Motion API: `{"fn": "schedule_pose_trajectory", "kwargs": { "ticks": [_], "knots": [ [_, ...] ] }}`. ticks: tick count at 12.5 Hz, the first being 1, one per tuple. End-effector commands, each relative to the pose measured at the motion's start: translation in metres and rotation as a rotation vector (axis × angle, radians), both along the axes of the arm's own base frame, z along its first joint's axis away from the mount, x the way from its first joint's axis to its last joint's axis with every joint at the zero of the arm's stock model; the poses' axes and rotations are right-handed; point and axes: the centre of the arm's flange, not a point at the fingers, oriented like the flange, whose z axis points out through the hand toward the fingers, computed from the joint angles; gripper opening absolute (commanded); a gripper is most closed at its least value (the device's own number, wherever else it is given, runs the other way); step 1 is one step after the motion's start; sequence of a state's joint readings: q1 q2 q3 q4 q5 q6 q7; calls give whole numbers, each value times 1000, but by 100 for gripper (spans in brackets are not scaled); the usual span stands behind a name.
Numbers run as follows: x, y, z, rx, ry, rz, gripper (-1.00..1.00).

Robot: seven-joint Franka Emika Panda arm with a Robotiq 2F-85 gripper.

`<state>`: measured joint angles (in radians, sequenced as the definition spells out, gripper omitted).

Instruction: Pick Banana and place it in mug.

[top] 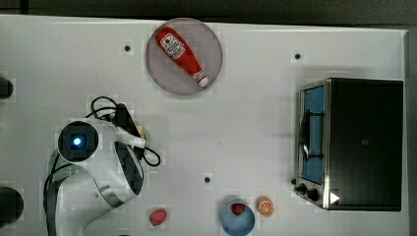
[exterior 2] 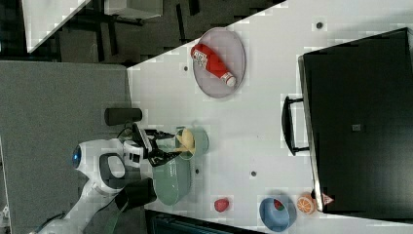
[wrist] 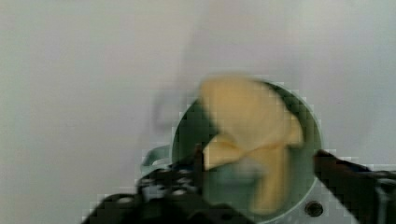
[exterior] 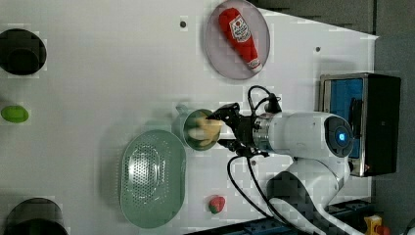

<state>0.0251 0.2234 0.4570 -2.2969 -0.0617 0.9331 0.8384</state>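
Left view, read from its left to its right: a dark round container [exterior: 22,51] at the table's upper corner; a small green object [exterior: 14,114] below it; a second dark container [exterior: 34,220] at the lower corner; the green perforated colander [exterior: 152,178] lying on the white table [exterior: 98,73]; the mug [exterior: 188,128] just beside the colander's upper right rim, its mouth turned toward the camera; the banana [exterior: 208,131] at the mug's mouth, partly inside it; the gripper [exterior: 226,128] directly to the right of the banana, its two dark fingers spread apart, one above and one below the fruit; whether the fingers touch the banana cannot be told. A red strawberry [exterior: 217,204] lies below the mug, apart from it; a grey plate [exterior: 215,54] bearing a red ketchup bottle [exterior: 241,36] sits above; a toaster oven [exterior: 364,122] stands at the far right.

Wrist view: the banana [wrist: 252,135] fills much of the mug's [wrist: 310,186] round opening; the dark fingers [wrist: 345,179] stand on either side with a wide gap between them.

Right view: the gripper [exterior 2: 165,144] reaches from the left to the mug [exterior 2: 199,141]; the banana [exterior 2: 185,141] sits in its mouth; a blue bowl [exterior 2: 277,214] and an orange slice [exterior 2: 306,204] lie lower right.
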Motion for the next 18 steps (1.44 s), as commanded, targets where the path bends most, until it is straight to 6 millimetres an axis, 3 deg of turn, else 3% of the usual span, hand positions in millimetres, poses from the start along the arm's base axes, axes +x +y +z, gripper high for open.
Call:
{"fn": "schedule_pose_trajectory", "kwargs": {
  "ticks": [1,3,6,9,12,15,18],
  "knots": [
    [-6,6,12,-1,-7,-47,100],
    [6,6,36,25,-76,-61,100],
    [16,-24,86,-20,-117,-100,100],
    [23,-84,161,-109,-88,14,100],
    [35,-159,231,-121,-111,84,100],
    [40,-228,281,-115,-122,139,100],
    [37,-275,313,-105,-91,179,100]
  ]
}}
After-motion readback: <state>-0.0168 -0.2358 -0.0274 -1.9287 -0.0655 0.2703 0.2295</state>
